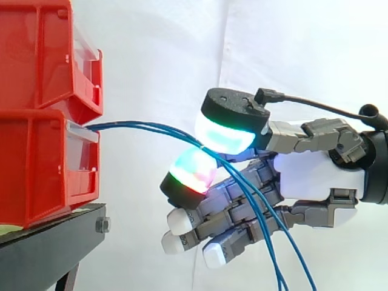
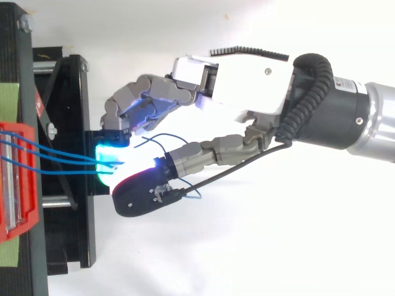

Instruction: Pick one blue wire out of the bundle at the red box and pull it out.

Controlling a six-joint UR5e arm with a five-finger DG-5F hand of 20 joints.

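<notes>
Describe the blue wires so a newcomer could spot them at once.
Find the red bins stacked on the black stand. From the lower bin, thin blue wires run to the hand, pinched between two glowing pads. Nothing else is thin and blue.

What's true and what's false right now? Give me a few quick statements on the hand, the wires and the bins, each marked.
1. The hand pinches the blue wires between two glowing pads. True.
2. The wires are fully out of the bins. False: they run out of the front of the lower red bin and across to the pinch.
3. Past the pinch, the wires hang down in front of the hand. True.
4. There is just one red bin and it sits on a white table. False: an upper red bin is stacked on the lower one, and both rest on a black stand.
</notes>
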